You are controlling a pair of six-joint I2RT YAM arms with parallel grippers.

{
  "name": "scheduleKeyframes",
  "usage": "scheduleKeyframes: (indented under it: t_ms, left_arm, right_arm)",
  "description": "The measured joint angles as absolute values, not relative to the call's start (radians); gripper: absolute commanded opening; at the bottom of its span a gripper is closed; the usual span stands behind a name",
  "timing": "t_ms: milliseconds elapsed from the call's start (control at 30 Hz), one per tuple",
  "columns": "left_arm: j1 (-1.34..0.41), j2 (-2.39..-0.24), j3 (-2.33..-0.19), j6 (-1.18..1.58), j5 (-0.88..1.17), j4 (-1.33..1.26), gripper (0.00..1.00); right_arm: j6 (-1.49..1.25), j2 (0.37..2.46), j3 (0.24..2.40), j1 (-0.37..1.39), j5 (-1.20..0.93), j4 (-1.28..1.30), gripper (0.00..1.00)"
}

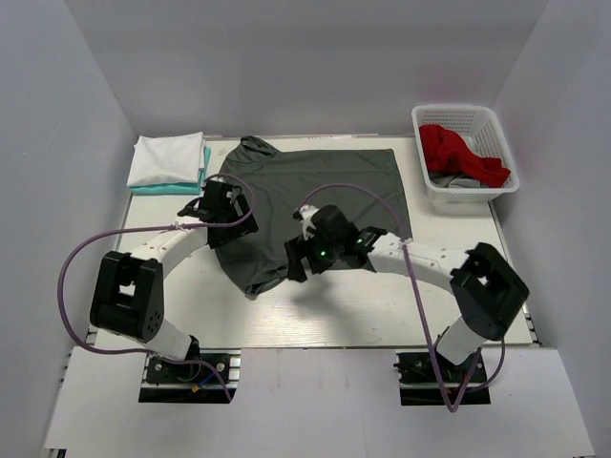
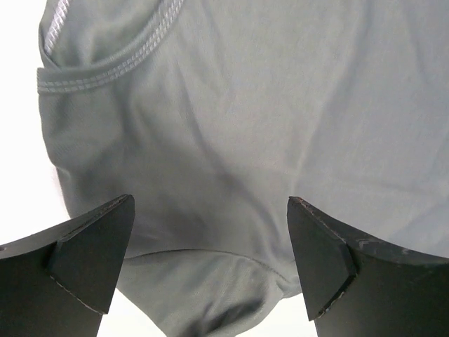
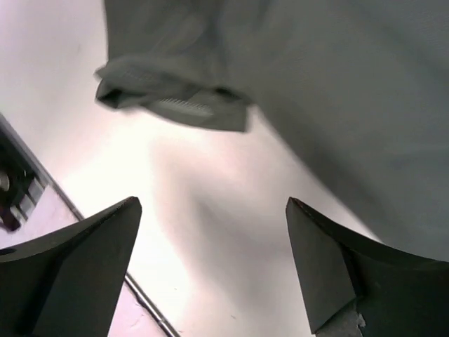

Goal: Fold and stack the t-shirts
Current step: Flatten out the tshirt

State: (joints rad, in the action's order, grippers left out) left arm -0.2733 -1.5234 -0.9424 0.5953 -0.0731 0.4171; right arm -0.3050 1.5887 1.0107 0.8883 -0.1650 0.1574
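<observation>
A dark grey t-shirt [image 1: 315,186] lies spread on the table, its lower left part bunched. My left gripper [image 1: 222,208] hovers open over the shirt's left side; in the left wrist view [image 2: 210,232] grey cloth [image 2: 245,126] with a stitched collar seam [image 2: 105,70] fills the gap between the fingers, which do not touch it. My right gripper [image 1: 301,253] is open above the shirt's near edge; in the right wrist view [image 3: 210,239] bare table lies between the fingers and a sleeve hem [image 3: 175,102] beyond. A white t-shirt [image 1: 170,156] lies folded on a folded teal one [image 1: 177,189]. A red t-shirt [image 1: 463,153] lies in the basket.
The white lattice basket [image 1: 425,143] stands at the back right, with a bit of grey cloth [image 1: 463,181] under the red shirt. The folded stack sits at the back left. Purple cables loop from both arms. White walls enclose the table.
</observation>
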Motion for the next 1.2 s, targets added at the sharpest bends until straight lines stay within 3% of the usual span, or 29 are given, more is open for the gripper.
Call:
scheduleKeyframes:
  t_ms: [333, 367, 467, 533, 567, 600, 733, 900, 1200]
  left_arm:
    - [-0.273, -1.553, -0.916, 0.601, -0.049, 0.331, 1.0]
    - [-0.273, -1.565, -0.915, 0.601, -0.048, 0.325, 1.0]
    - [-0.273, -1.592, -0.904, 0.601, -0.047, 0.311, 1.0]
    - [-0.273, -1.605, -0.89, 0.601, -0.047, 0.302, 1.0]
    - [-0.273, -1.61, -0.884, 0.601, -0.047, 0.301, 1.0]
    - [-0.273, -1.616, -0.879, 0.599, -0.047, 0.295, 1.0]
    - [-0.273, -1.621, -0.879, 0.6, -0.047, 0.275, 1.0]
    - [-0.274, -1.631, -0.883, 0.603, -0.052, 0.258, 1.0]
    - [-0.271, -1.678, -0.938, 0.637, -0.069, 0.286, 1.0]
  right_arm:
    - [-0.369, 1.809, 1.079, 0.999, -0.076, 0.093, 0.83]
    - [-0.376, 1.817, 1.09, 0.999, -0.056, 0.083, 0.71]
    - [-0.4, 1.847, 1.099, 0.999, 0.0, 0.048, 0.66]
    - [-0.411, 1.86, 1.102, 0.999, 0.02, 0.03, 0.53]
    - [-0.416, 1.864, 1.106, 1.0, 0.025, 0.025, 0.45]
    - [-0.418, 1.871, 1.11, 1.001, 0.025, 0.025, 0.29]
    - [-0.437, 1.887, 1.116, 1.011, 0.019, 0.03, 0.0]
    - [-0.465, 1.839, 1.082, 1.026, -0.032, 0.056, 0.0]
    - [-0.496, 1.562, 1.018, 1.027, -0.13, 0.121, 0.0]
